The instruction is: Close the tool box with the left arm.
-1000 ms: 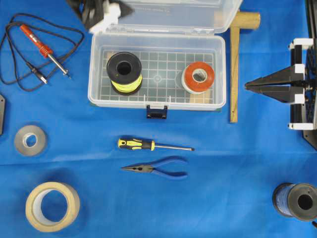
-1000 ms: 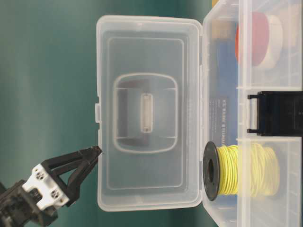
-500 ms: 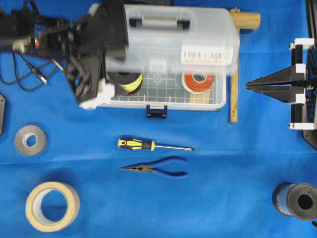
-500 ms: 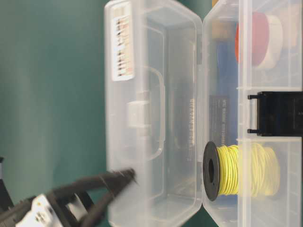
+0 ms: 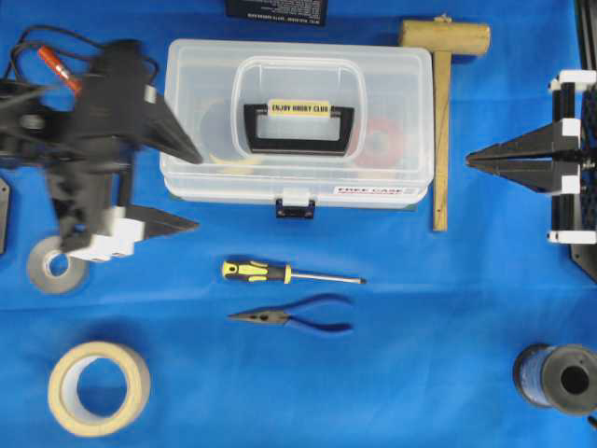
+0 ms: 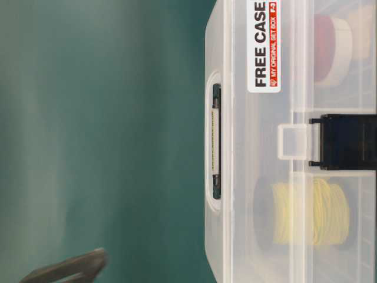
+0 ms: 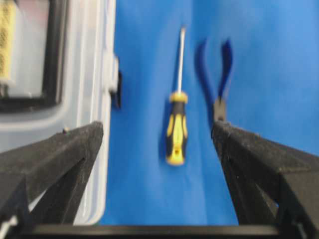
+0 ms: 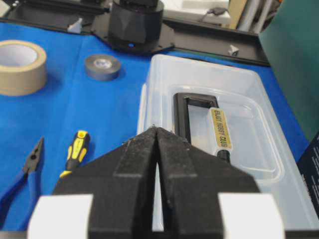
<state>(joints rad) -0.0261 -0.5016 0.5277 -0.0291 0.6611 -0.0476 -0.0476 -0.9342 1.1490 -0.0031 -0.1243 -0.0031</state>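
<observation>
The tool box (image 5: pixel 297 126) is a clear case and its lid lies flat down on the base. The black handle with a yellow label (image 5: pixel 298 126) faces up. The black front latch (image 5: pixel 294 207) hangs at the front edge under the lid's clear tab. My left gripper (image 5: pixel 194 189) is open and empty beside the box's left end, blurred. In the left wrist view it (image 7: pixel 157 129) spans blue cloth, with one finger over the box's edge (image 7: pixel 94 99). My right gripper (image 5: pixel 469 161) is shut and empty, right of the box, and points at it (image 8: pixel 156 130). The box also shows in the table-level view (image 6: pixel 294 88).
A wooden mallet (image 5: pixel 441 121) lies along the box's right side. A screwdriver (image 5: pixel 280 273) and blue pliers (image 5: pixel 298 319) lie in front of it. Tape rolls (image 5: pixel 98 387) (image 5: pixel 54 266) sit front left, a wire spool (image 5: pixel 560 378) front right, a soldering iron (image 5: pixel 56 65) back left.
The lid has swung from standing open down onto the base. My left gripper has moved from behind the box over its left end to the left front side.
</observation>
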